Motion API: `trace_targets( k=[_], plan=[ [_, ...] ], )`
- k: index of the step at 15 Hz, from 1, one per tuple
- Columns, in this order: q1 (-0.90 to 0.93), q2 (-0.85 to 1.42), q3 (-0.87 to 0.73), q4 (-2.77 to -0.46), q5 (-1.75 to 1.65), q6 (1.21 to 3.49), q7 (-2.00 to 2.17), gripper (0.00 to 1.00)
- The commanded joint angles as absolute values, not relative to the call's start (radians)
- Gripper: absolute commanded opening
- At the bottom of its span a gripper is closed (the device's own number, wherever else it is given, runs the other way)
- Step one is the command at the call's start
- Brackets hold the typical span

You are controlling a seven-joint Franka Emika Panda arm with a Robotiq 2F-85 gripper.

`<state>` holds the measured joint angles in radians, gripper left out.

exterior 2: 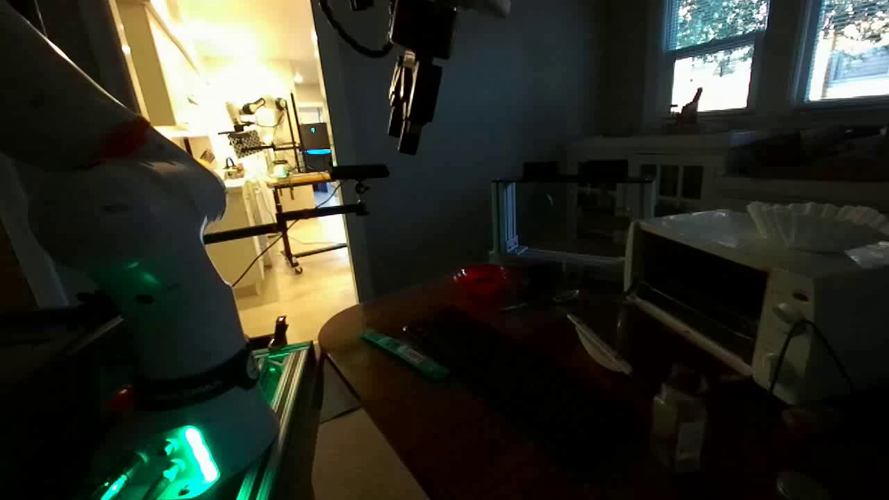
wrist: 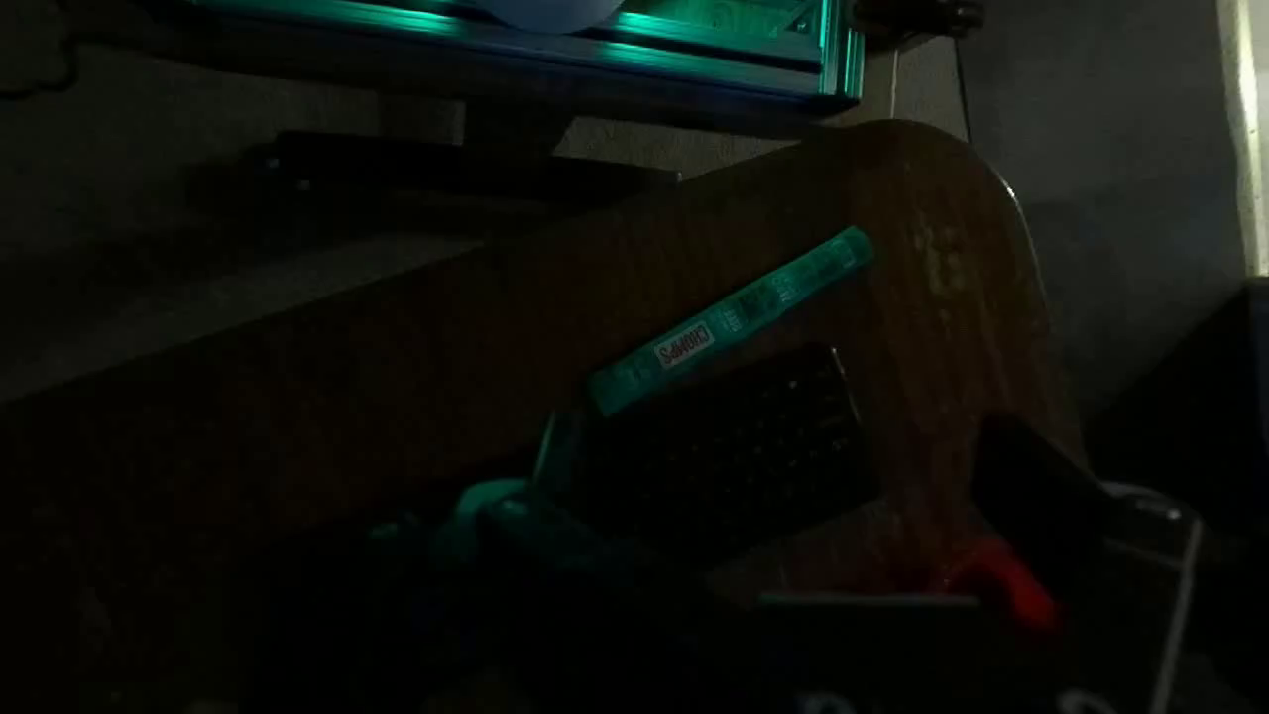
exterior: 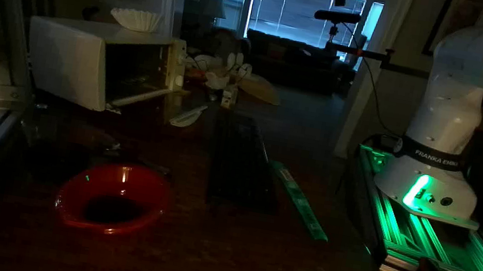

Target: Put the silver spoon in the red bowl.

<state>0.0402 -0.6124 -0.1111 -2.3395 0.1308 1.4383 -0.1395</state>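
The red bowl (exterior: 113, 197) stands upright on the dark wooden table, with a dark inside. It also shows at the table's far end in an exterior view (exterior 2: 481, 278), and partly behind my gripper in the wrist view (wrist: 1021, 593). Small thin shiny things lie beside the bowl (exterior: 158, 168) (exterior 2: 514, 306) (exterior 2: 566, 296). One may be the silver spoon, but it is too dark to tell. My gripper (exterior 2: 404, 142) hangs high above the table, well away from the bowl. In the wrist view its fingers (wrist: 778, 431) are wide apart with nothing between them.
A black keyboard (exterior: 241, 165) and a long green packet (exterior: 301, 202) lie mid-table. A white toaster oven (exterior: 67, 62) with its front open stands beyond, a pleated white paper filter (exterior: 135, 20) on top. A pale flat item (exterior 2: 599, 347) and small bottle (exterior 2: 679, 423) are nearby.
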Motion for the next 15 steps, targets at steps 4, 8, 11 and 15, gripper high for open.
trace_targets(
  k=[4, 8, 11, 15],
  plan=[
    [0.02, -0.61, -0.096, -2.337, 0.137, 1.435, -0.149, 1.0],
    [0.02, -0.61, -0.096, -2.337, 0.137, 1.435, -0.149, 1.0],
    [0.036, -0.588, -0.039, -2.373, 0.149, 1.536, -0.112, 1.0],
    [0.069, -0.528, 0.064, -2.409, 0.189, 1.709, -0.025, 1.0]
  ],
)
